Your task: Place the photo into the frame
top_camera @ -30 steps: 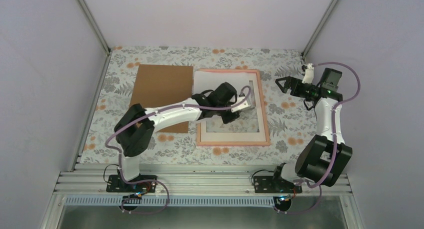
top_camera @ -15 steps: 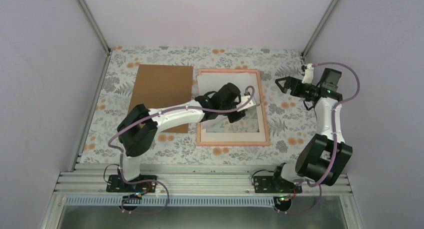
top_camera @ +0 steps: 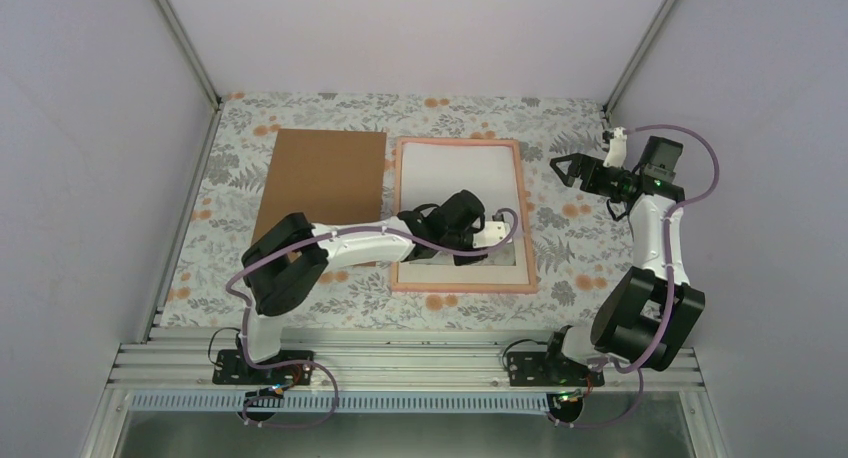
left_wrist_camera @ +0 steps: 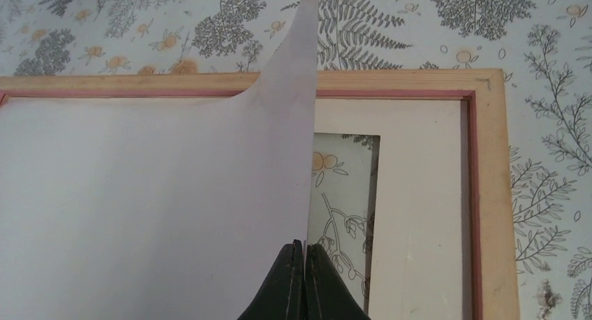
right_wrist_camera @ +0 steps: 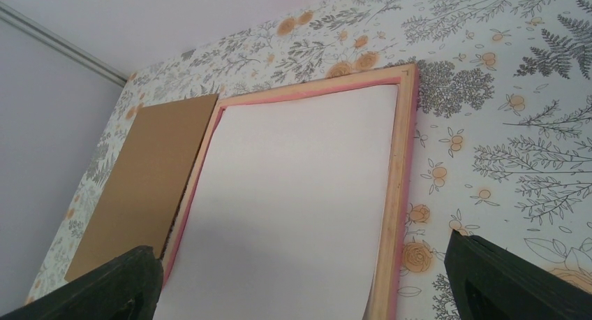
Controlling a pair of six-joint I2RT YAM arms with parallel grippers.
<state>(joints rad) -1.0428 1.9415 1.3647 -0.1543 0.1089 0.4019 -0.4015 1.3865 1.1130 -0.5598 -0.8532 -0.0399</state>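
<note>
The photo (top_camera: 455, 173) lies white back up inside the pink frame (top_camera: 465, 287), squared to its far end. My left gripper (top_camera: 497, 236) is low over the frame's near part, shut on the photo's near edge. In the left wrist view the gripper (left_wrist_camera: 305, 244) pinches that edge, and the sheet (left_wrist_camera: 139, 208) curls up at one corner. Beside it the frame's white mat (left_wrist_camera: 419, 215) and pale rail (left_wrist_camera: 492, 194) show. My right gripper (top_camera: 563, 168) hangs open to the right of the frame, holding nothing. Its wrist view shows the photo (right_wrist_camera: 300, 180) and the frame (right_wrist_camera: 398, 166).
A plain brown cardboard board (top_camera: 325, 188) lies flat on the floral tablecloth, a small gap away from the frame's left side; it shows too in the right wrist view (right_wrist_camera: 139, 180). Metal posts and grey walls close in the table on three sides.
My left gripper has pulled the photo toward the near side. The sheet, skewed over the frame's far left a second ago, now lies square inside it. The right arm has not moved.
</note>
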